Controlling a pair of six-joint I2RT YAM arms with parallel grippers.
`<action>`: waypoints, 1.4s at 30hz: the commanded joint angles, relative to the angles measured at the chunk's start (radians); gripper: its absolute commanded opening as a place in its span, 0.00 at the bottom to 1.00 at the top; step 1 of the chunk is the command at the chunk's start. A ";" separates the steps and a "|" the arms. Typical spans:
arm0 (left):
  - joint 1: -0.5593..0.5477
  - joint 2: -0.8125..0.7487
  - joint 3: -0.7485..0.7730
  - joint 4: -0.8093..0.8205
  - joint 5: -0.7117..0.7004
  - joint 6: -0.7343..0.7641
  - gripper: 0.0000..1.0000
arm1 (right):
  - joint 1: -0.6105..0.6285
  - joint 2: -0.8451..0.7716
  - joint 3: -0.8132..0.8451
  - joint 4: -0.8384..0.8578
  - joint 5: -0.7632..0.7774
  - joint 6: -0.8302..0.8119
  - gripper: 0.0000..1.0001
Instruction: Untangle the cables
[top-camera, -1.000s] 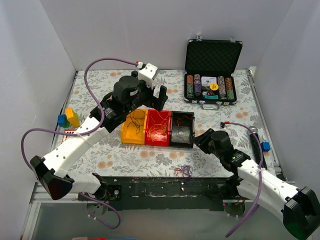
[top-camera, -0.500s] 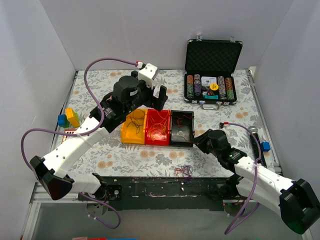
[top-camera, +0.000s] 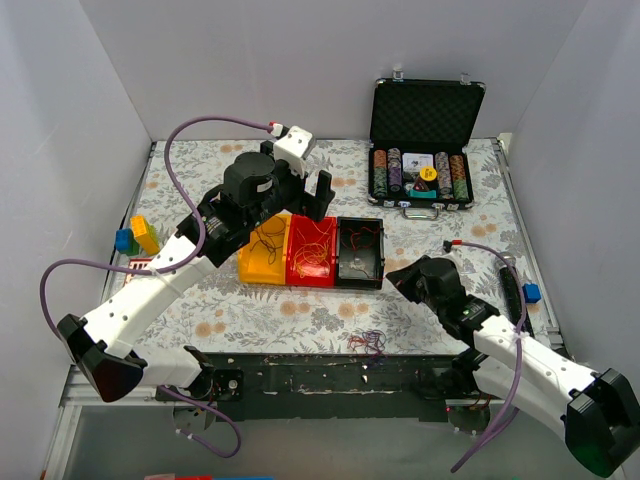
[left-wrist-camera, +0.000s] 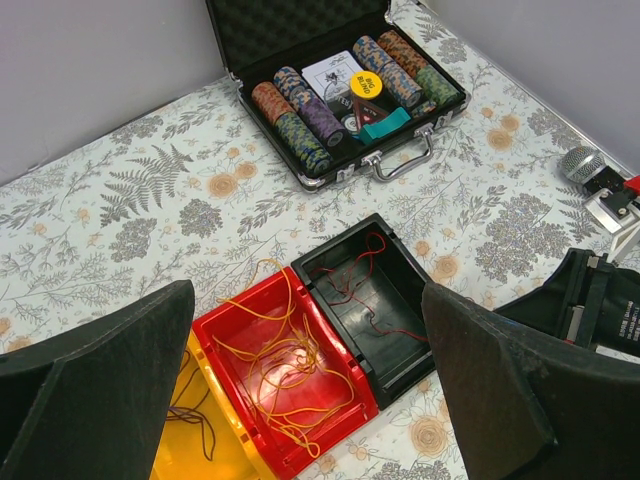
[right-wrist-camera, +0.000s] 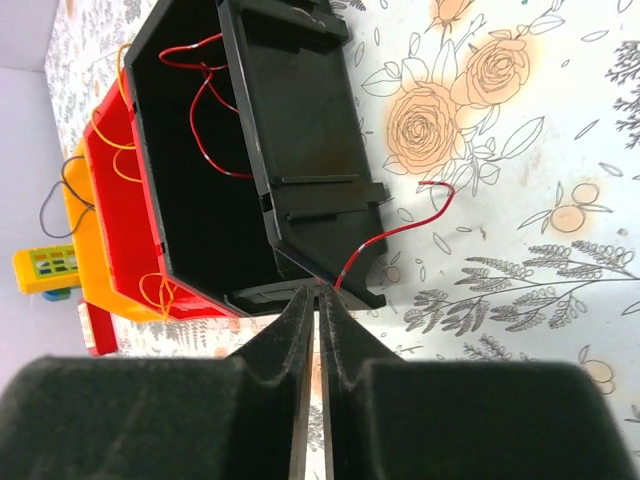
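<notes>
Three bins stand in a row: a yellow bin (top-camera: 262, 255) with dark strands (left-wrist-camera: 190, 420), a red bin (top-camera: 311, 250) with yellow wires (left-wrist-camera: 285, 365), and a black bin (top-camera: 360, 253) with red wires (left-wrist-camera: 365, 270). My left gripper (top-camera: 298, 200) hovers open and empty above the bins (left-wrist-camera: 305, 385). My right gripper (top-camera: 393, 274) is low at the black bin's near right corner, shut on a thin red wire (right-wrist-camera: 395, 232) that curls over the table from its tips (right-wrist-camera: 320, 292). A small tangle of cables (top-camera: 368, 342) lies at the table's front edge.
An open poker-chip case (top-camera: 425, 150) stands at the back right. Blue and yellow blocks (top-camera: 135, 237) sit at the left edge. A blue piece (top-camera: 531, 293) and a dark tool (top-camera: 510, 290) lie at the right edge. A microphone head (left-wrist-camera: 585, 165) lies right of the bins.
The row of bins has shifted slightly left and the black bin has turned a little. My left arm has barely moved. My right gripper has closed beside the black bin.
</notes>
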 joint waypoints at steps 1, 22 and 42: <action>0.007 -0.041 -0.003 0.010 -0.001 -0.001 0.98 | -0.006 -0.003 0.024 0.006 0.031 0.017 0.21; 0.007 -0.049 -0.019 0.010 -0.004 0.002 0.98 | -0.013 0.118 0.056 -0.081 0.143 0.368 0.53; 0.007 -0.070 -0.046 0.008 -0.013 0.002 0.98 | -0.016 0.235 0.123 -0.012 0.147 0.334 0.15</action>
